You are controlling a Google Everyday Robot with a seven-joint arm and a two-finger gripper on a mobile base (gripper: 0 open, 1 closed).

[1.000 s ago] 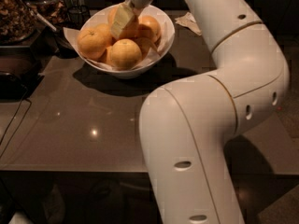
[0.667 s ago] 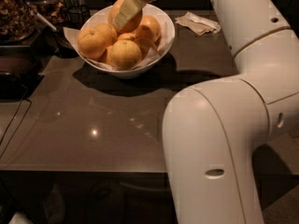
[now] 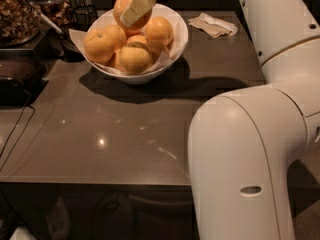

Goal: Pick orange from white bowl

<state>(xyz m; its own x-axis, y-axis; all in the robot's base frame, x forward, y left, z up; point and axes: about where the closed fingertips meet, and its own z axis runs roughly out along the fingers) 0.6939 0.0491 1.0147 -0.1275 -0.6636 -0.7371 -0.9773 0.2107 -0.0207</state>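
Note:
The white bowl [image 3: 177, 39] stands at the back of the dark table, lined with white paper and holding several oranges. My gripper [image 3: 133, 11] reaches down from the top of the view and is shut on one deep orange fruit [image 3: 125, 5], held just above the pile at the bowl's back. One pale finger [image 3: 136, 8] lies across the fruit's front; the other is hidden behind it. A paler, yellowish orange [image 3: 134, 57] lies at the bowl's front.
My white arm [image 3: 250, 149] fills the right side and the foreground. A crumpled napkin [image 3: 215, 25] lies right of the bowl. A container of brown food [image 3: 17, 14] and dark appliances stand at the left. A cable [image 3: 15, 129] hangs at the left edge.
The gripper has risen with the orange in it, lifting it out of the pile. The arm has swung further right.

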